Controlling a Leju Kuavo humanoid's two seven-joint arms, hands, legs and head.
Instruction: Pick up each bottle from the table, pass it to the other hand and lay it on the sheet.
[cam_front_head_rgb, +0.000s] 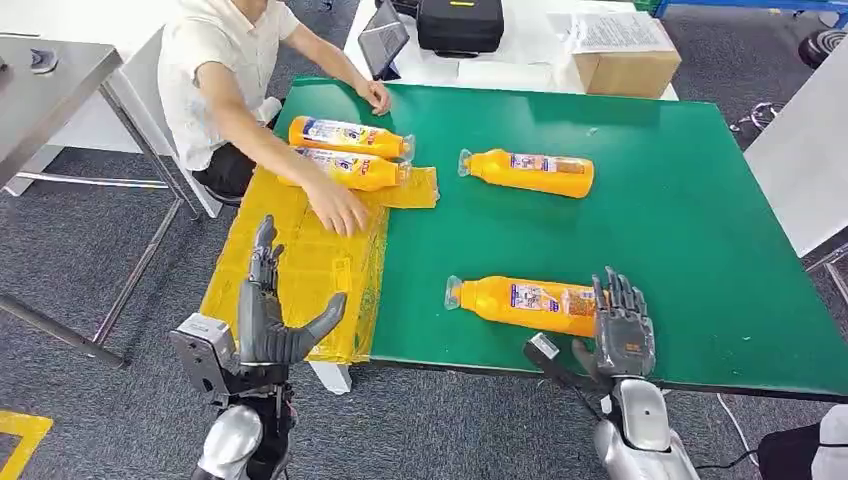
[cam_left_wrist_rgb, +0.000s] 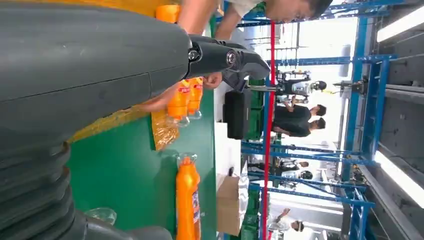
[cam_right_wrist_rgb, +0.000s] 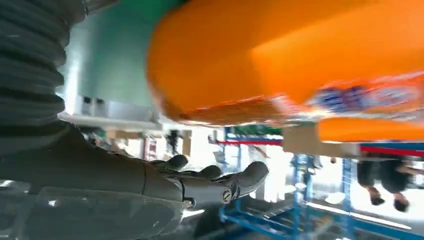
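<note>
- The left hand (cam_front_head_rgb: 268, 320) hangs open over the near edge of the yellow sheet (cam_front_head_rgb: 300, 262), fingers (cam_front_head_rgb: 264, 250) spread and holding nothing. It waits there for a handover.
- A person's hand (cam_front_head_rgb: 338, 208) rests on the sheet just beside the two laid bottles (cam_front_head_rgb: 348, 152). If the left hand comes in to set a bottle down while that hand is there, I judge a bump likely, and the laid bottles could roll.
- The sheet looks thin and crinkled and overhangs the worktop (cam_front_head_rgb: 690, 210) at its near edge; a bottle set too close to that edge could slide off.
- The far bottle (cam_front_head_rgb: 530, 172) lies on bare green, well apart from both hands, not yet picked.
- The near bottle (cam_front_head_rgb: 522, 303) lies on its side near the front edge, its base at the right hand (cam_front_head_rgb: 622, 325). That hand's fingers are spread open at the base and nothing is grasped yet; whether they touch it I cannot tell. A grip taken so far toward the base could let the neck end droop or swing during the pass.
- Each bottle carries a blue-and-white label; the writing is too small to read.
</note>
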